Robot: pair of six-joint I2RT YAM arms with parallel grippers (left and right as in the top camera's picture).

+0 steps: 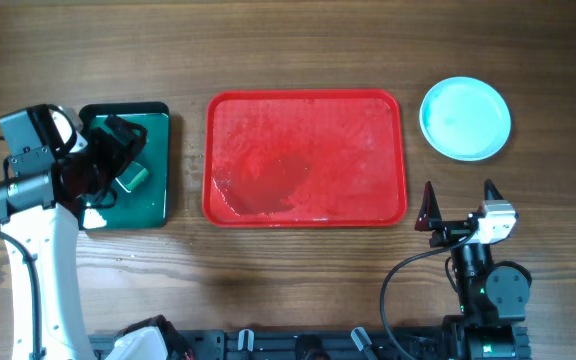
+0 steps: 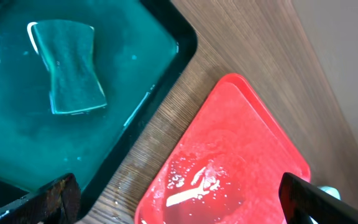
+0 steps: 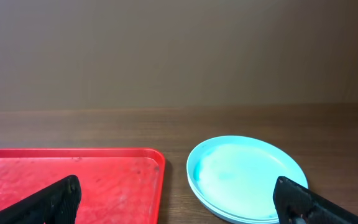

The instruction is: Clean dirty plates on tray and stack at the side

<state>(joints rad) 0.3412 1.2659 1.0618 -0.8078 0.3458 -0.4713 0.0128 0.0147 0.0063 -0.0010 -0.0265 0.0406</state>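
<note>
R gripper (image 3: pixel 176 202) sits closest in its wrist cam: dark fingertips at both bottom corners, jaws spread wide, nothing btwn them. L gripper (image 2: pixel 179 202) reads the same, wide apart and empty. Overhead puts it above the green tray (image 1: pixel 153 205).

Overhead shows the plates (image 1: pixel 465 118) as a single pale turquoise disc on the table (image 1: pixel 298 280), top right, just off the far right corner of the red tray (image 1: pixel 308 150) and not touching it. R wrist cam adds what overhead can't. There are layered rims under the top plate, so more than 1, but exact count can't be told. Top face looks clean.

Red tray: 1, mid-table, long axis left-right, holding only a wet sheen and droplets, clearest in L wrist cam. Green tray: 1, on the left, long axis front-to-back. Sponge (image 2: pixel 70 65): 1, flat inside the green tray, pinched at the waist, apart from L gripper's fingertips. R gripper hangs near the red tray's near right corner, over bare wood.
</note>
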